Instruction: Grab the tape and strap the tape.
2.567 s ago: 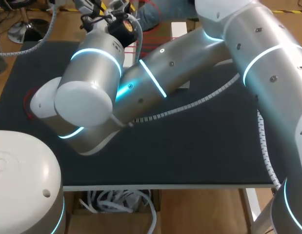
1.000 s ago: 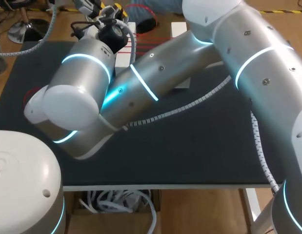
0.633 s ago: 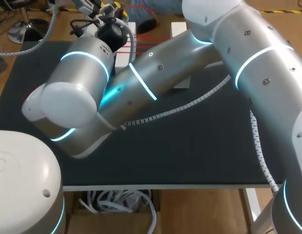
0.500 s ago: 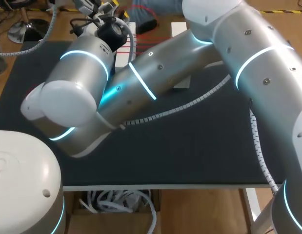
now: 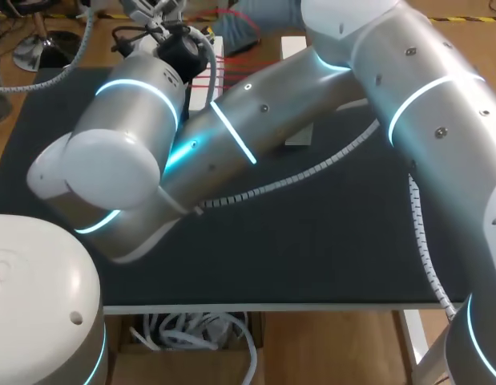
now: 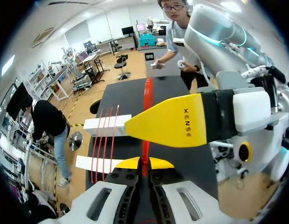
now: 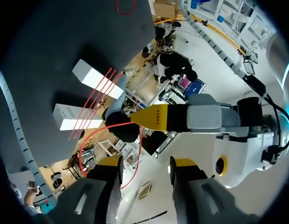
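In the left wrist view my left gripper [image 6: 144, 163] is shut on a thin red tape strand [image 6: 145, 112] that runs straight ahead from its yellow tips. One yellow finger [image 6: 172, 122] of my right gripper crosses just ahead of it. In the right wrist view my right gripper [image 7: 148, 162] is open, and a red tape loop [image 7: 90, 140] curves past between its fingers, touching neither. The left gripper's yellow tip [image 7: 156, 116] sits just ahead. Several red strands [image 6: 102, 144] span two white blocks [image 6: 107, 125] [image 6: 100, 163]. In the head view gripper parts show at the top edge, beyond my right arm's wrist.
The black mat [image 5: 312, 241] covers the table. The white blocks [image 5: 294, 46] [image 5: 201, 92] stand near its far edge, with red strands [image 5: 231, 62] between them. A red ring [image 7: 125, 5] lies flat on the mat away from the blocks. A ribbed cable [image 5: 328, 164] hangs from my right arm.
My right arm's elbow and wrist have drifted left. The yellow tips seen at the far edge half a second ago no longer show.
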Tool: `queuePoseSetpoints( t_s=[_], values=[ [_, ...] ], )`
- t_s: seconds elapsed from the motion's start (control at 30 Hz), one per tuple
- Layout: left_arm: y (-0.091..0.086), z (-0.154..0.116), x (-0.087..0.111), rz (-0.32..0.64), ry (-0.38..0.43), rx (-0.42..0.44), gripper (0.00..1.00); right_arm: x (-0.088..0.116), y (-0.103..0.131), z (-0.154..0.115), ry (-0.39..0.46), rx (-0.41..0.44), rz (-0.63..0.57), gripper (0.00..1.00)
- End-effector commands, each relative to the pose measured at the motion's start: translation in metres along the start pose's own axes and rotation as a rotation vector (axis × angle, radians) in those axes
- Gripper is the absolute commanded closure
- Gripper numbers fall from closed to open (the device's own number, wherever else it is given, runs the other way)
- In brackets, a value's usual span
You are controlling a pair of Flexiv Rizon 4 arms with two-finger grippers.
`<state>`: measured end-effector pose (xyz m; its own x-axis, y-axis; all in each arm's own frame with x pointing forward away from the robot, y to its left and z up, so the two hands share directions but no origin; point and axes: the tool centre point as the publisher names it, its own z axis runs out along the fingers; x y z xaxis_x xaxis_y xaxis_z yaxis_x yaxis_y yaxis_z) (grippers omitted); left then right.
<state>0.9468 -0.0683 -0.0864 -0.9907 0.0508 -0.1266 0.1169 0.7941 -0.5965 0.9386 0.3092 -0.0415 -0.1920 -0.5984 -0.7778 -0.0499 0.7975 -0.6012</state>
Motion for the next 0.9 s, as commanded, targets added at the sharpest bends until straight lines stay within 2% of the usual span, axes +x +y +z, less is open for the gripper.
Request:
queuePoseSetpoints(
  t_s=[0.03, 0.3, 0.6, 0.9],
  values=[
    [0.0, -0.001, -0.001, -0.001, 0.003, -0.003, 1.0, 0.0, -0.004, -0.01, 0.005, -0.018, -0.002, 0.69],
    [0.0, -0.001, -0.001, -0.001, 0.003, -0.003, 1.0, -0.003, -0.009, -0.024, 0.005, -0.036, 0.019, 0.8],
    [0.0, -0.001, -0.001, -0.001, 0.003, -0.003, 1.0, -0.002, -0.035, -0.035, 0.014, -0.02, 0.051, 0.65],
    [0.0, -0.001, -0.001, -0.001, 0.003, -0.003, 1.0, 0.009, -0.067, -0.024, 0.041, 0.05, 0.075, 0.65]
  ],
)
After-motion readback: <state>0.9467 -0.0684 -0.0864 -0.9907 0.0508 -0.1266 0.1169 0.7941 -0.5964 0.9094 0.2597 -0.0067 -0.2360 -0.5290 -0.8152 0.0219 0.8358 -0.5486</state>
